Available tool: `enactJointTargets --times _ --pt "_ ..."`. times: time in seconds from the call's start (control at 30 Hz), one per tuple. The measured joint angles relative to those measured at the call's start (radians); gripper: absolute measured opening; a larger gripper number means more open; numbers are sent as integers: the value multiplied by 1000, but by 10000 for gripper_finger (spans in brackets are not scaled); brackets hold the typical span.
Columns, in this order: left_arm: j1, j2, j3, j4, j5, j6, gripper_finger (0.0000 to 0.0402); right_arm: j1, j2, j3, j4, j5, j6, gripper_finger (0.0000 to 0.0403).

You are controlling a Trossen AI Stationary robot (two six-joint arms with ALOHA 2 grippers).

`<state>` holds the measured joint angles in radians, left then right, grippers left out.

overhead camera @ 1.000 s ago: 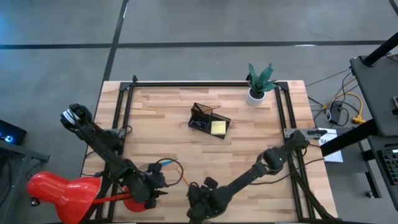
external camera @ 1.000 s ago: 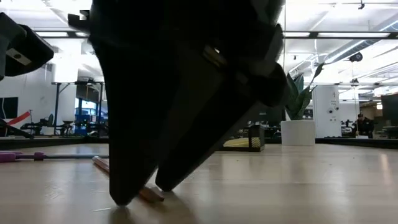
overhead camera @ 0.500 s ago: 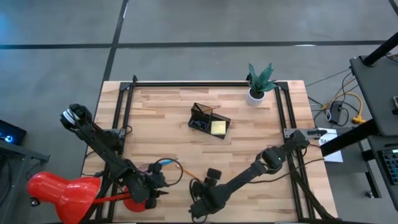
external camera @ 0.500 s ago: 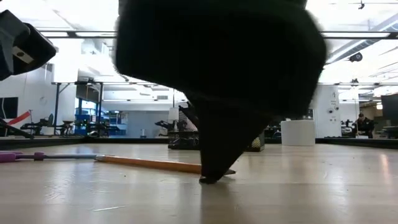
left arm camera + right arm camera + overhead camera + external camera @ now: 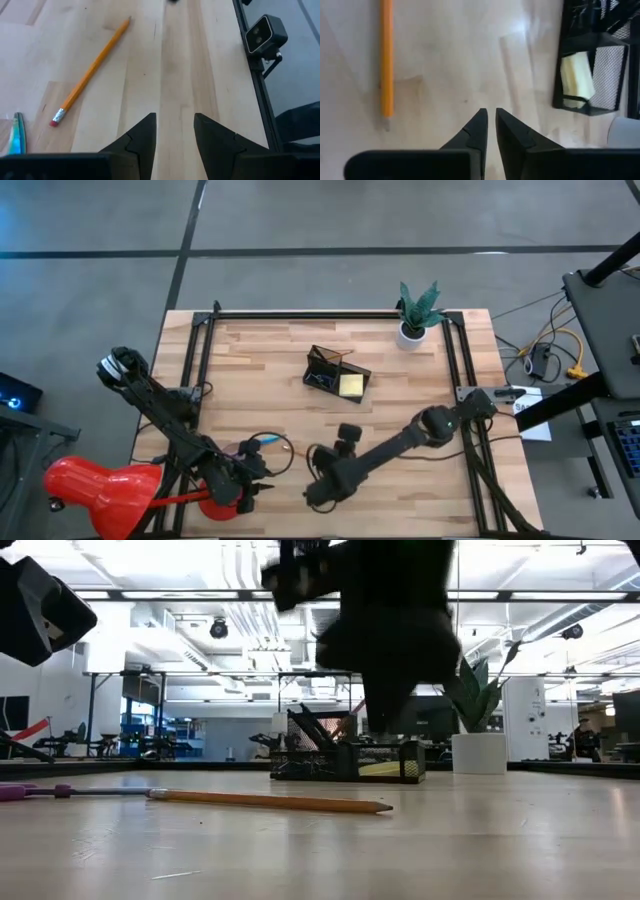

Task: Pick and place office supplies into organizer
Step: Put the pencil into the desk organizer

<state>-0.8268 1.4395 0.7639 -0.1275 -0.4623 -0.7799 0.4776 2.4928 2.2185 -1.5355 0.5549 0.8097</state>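
Observation:
An orange pencil [image 5: 270,802] [image 5: 90,70] [image 5: 386,55] lies flat on the table near its near edge, eraser end toward the left. My right gripper [image 5: 491,111] [image 5: 385,720] [image 5: 318,494] is shut and hangs above the table beside the pencil's point, touching nothing. My left gripper [image 5: 175,117] [image 5: 248,486] is open, raised above the table at the near left. Purple-handled scissors [image 5: 30,790] [image 5: 17,134] lie left of the pencil. The mesh organizer [image 5: 337,372] [image 5: 345,755] [image 5: 597,60] stands mid-table with the yellow sticky pad [image 5: 577,75] in its tray and pens in its cup.
A potted plant [image 5: 415,310] [image 5: 480,730] stands at the far right corner. The red lamp [image 5: 95,485] sits off the near left corner. The low camera [image 5: 265,32] is mounted on the near rail. Bare wood lies between the pencil and the organizer.
My right gripper stood on the table with its fingers either side of the pencil's point end, then shut. The point end swung toward the table's right while the eraser end stayed put. The gripper then rose and moved toward the far edge without the pencil.

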Motion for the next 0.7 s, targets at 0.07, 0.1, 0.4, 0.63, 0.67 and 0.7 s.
enactJointTargets --times 0.07,0.1,0.4,0.63,0.67,0.7 --pt "0 0 -1 11 -7 -1 118 -27 -39 -11 3 -15 -31 25" --pt "0 0 -1 22 -9 -2 118 -47 -54 -18 6 -32 -42 23" --pt "3 0 -14 40 -14 -204 118 -162 -338 -386 462 -459 -255 8" --pt "-7 0 -37 53 -20 -225 118 -38 -628 -804 902 -345 -152 9" --pt "-6 0 -38 53 -27 -211 118 -31 -632 -839 945 -344 -130 11" --pt "-6 0 -38 55 -36 -202 118 -28 -632 -868 974 -348 -103 13"
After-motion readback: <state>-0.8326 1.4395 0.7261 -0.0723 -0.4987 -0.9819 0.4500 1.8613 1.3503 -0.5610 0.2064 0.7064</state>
